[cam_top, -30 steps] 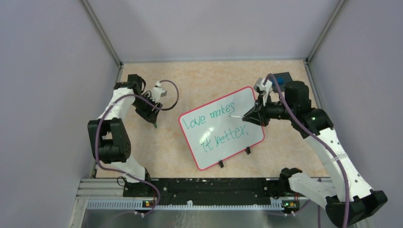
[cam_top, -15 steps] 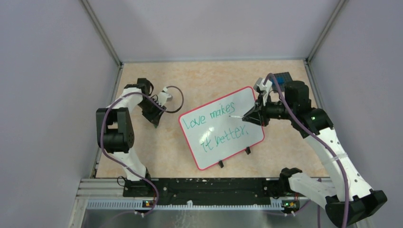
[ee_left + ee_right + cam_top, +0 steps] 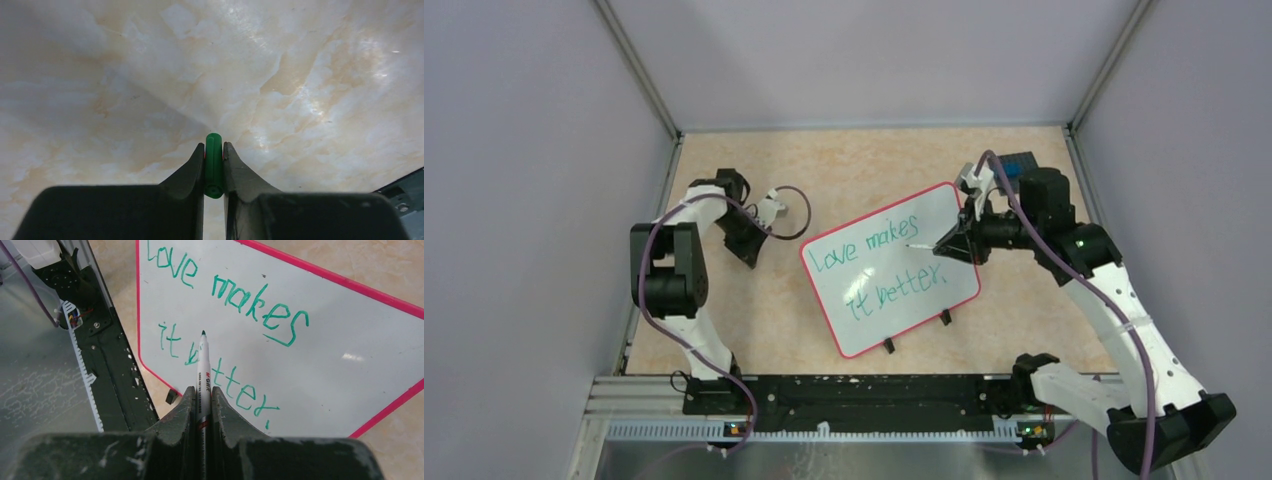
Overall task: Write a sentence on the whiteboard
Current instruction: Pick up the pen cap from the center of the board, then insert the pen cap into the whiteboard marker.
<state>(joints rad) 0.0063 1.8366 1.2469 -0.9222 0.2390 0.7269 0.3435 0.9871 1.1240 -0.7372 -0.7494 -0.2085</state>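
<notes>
Left gripper [image 3: 214, 148] pinches cap [image 3: 214, 167] — right gripper [image 3: 202, 391], marker [image 3: 202, 357].

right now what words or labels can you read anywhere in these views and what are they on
"Love makes" - green handwriting, upper line on the whiteboard
"it better." - green handwriting, lower line on the same board
Print along the barrel of the marker - too small and blurred to read
The green cap - no print visible

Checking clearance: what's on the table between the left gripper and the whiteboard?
Nothing: the top view shows only bare beige marbled tabletop between the left gripper and the red-framed glossy white whiteboard.
</notes>
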